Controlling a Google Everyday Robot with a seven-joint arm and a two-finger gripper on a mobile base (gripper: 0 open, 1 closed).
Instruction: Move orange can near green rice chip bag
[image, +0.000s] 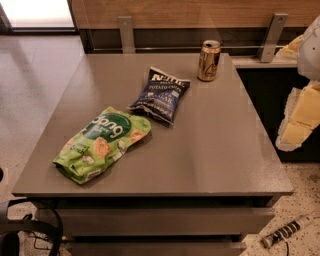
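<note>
The orange can (209, 60) stands upright near the far right edge of the grey table (215, 150). It is shiny copper-gold with a dark side marking and a silver top. The green rice chip bag (101, 143) lies flat at the front left of the table, crinkled, with white letters on a dark green patch. My gripper (300, 120) shows as white and pale yellow parts at the right edge of the view, beyond the table's right side. It is well clear of the can and holds nothing that I can see.
A dark blue potato chip bag (161, 94) lies between the can and the green bag, nearer the middle. A wood-panelled wall with metal brackets (126, 32) runs behind the table. Cables (287, 231) lie on the floor at front left.
</note>
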